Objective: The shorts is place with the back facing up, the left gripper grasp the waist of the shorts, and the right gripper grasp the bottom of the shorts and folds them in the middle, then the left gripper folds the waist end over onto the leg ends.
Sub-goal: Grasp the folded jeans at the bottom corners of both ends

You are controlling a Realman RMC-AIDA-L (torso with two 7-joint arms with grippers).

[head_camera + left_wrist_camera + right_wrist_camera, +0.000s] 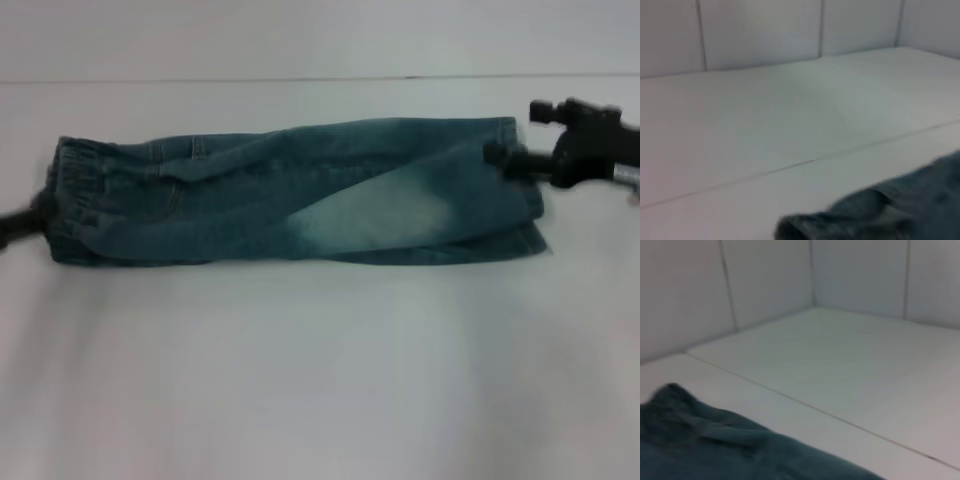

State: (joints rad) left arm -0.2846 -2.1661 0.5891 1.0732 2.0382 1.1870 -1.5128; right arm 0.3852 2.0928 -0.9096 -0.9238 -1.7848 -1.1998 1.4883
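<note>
The shorts lie on the white table, folded once lengthwise into a long narrow band that runs across the head view. Everything else is placed from them.

At their left end is the waist, the darker ruched elastic, bunched together. The left gripper is at that end, above the waist's outer edge; only a dark, blurred part of it shows at the picture's border, so whether its fingers are clamped on the cloth cannot be told. In the left wrist view a rumpled edge of the denim lies on the table, with a seam line in the tabletop running beyond it.

Toward the middle of the shorts a pocket seam crosses the upper layer, and a pale faded patch sits right of centre.

At the right end are the leg ends, two flat hems stacked with the lower one sticking out slightly farther. The right gripper is at the upper corner of that end, its two black fingers spread apart, one just at the hem, the other held away from the cloth. The right wrist view shows denim on the table.
</note>
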